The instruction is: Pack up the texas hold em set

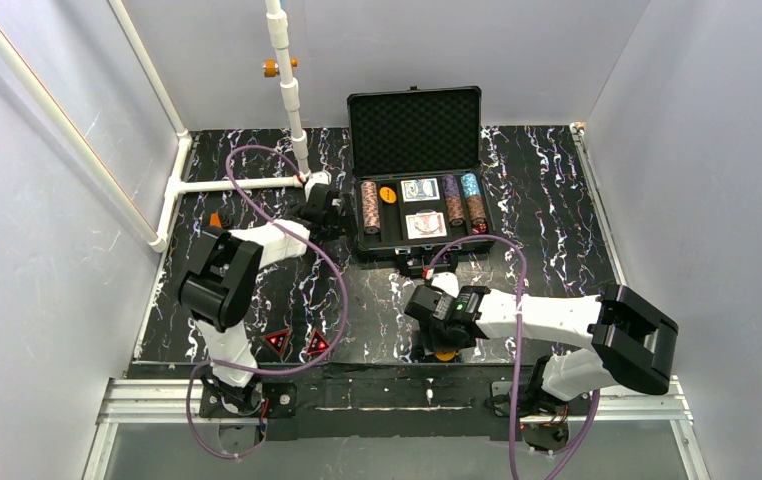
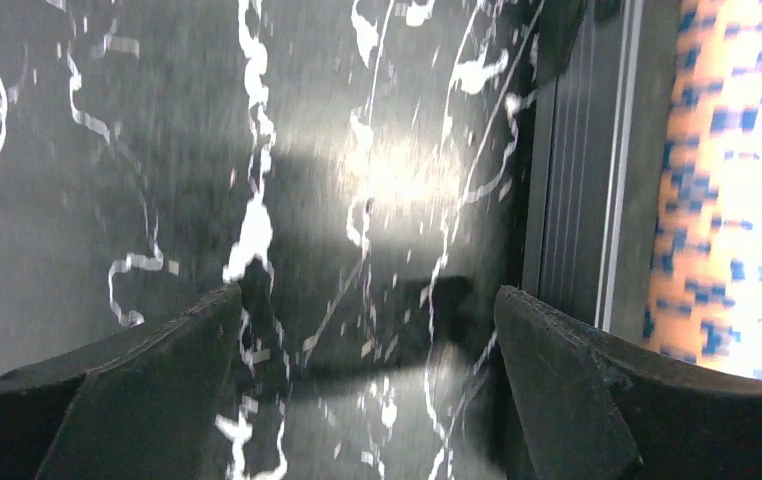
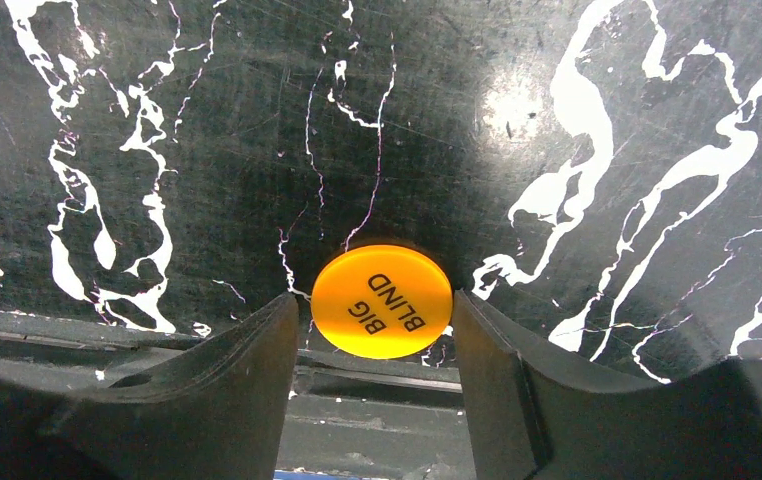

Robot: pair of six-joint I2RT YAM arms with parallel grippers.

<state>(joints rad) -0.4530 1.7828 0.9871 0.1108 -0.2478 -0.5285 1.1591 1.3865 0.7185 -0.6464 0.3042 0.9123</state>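
Note:
The black case (image 1: pixel 480 160) lies open at the back of the table with its ribbed lid up. It holds brown and blue chip stacks (image 1: pixel 370 207), two card decks (image 1: pixel 420 189) and an orange disc (image 1: pixel 388 194). Another orange disc marked BIG BLIND (image 3: pixel 382 300) is held in my right gripper by the table's near edge, and in the top view this disc (image 1: pixel 445 354) peeks out under the right wrist. My right gripper (image 3: pixel 377 325) is closed on it, fingers touching either side. Two red-black triangles (image 1: pixel 297 344) lie front left. My left gripper (image 2: pixel 367 300) stands open and empty beside the case wall (image 2: pixel 567 150).
White pipes (image 1: pixel 287 90) run along the left and back. A small orange block (image 1: pixel 216 219) sits by the left arm. A purple cable (image 1: pixel 332 270) loops over the table. The table's front rail (image 3: pixel 377 400) shows just below the right fingers.

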